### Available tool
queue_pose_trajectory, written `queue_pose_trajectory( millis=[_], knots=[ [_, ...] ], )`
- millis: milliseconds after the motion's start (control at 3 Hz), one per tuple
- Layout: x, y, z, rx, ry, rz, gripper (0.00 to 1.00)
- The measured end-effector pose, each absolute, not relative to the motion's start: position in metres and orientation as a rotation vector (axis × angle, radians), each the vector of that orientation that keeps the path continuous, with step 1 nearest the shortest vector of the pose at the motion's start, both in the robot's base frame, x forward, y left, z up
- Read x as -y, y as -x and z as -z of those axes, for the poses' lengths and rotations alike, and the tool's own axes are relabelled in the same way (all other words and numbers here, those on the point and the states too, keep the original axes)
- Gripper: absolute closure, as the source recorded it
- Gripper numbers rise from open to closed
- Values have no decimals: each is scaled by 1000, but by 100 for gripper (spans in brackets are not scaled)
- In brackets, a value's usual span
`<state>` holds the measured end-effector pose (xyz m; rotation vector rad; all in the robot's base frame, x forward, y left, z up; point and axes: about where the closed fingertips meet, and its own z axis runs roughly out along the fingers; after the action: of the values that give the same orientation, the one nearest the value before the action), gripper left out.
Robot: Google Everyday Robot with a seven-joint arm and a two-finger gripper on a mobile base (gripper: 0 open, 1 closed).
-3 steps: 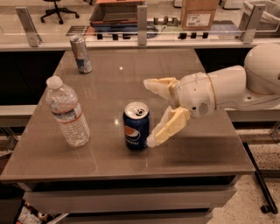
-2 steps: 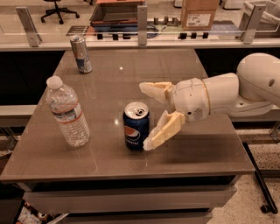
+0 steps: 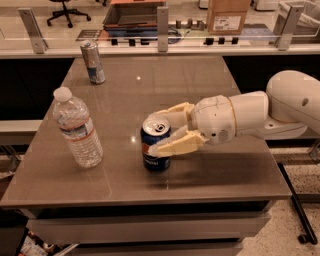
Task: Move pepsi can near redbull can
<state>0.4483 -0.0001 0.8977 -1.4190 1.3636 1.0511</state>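
The pepsi can [image 3: 154,155], dark blue with a silver top, stands on the brown table [image 3: 165,80] near its front middle. My gripper [image 3: 154,132] reaches in from the right and its two cream fingers [image 3: 175,145] sit one behind and one in front of the can, still closing toward its sides. The can still rests on the table. The redbull can [image 3: 93,61], slim and silver over blue, stands at the table's far left corner, well away from the pepsi can.
A clear plastic water bottle [image 3: 77,130] stands left of the pepsi can. A glass-railed counter [image 3: 160,45] with a cardboard box [image 3: 227,15] runs behind the table. My white arm [image 3: 280,107] lies over the table's right edge.
My gripper has moved left around the pepsi can and its fingers are drawing together toward the can. The can, bottle and redbull can have not moved.
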Motion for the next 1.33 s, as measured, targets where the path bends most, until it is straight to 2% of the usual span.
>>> queue_pose_trajectory(
  millis=[667,1000,1333],
  knots=[
    [-4,-446,-899,-1357,1428,-1053,88],
    [-6,-446,-900,-1355,1432,-1054,100],
    [-6,-449,-903,-1359,1419,-1055,100]
  ],
)
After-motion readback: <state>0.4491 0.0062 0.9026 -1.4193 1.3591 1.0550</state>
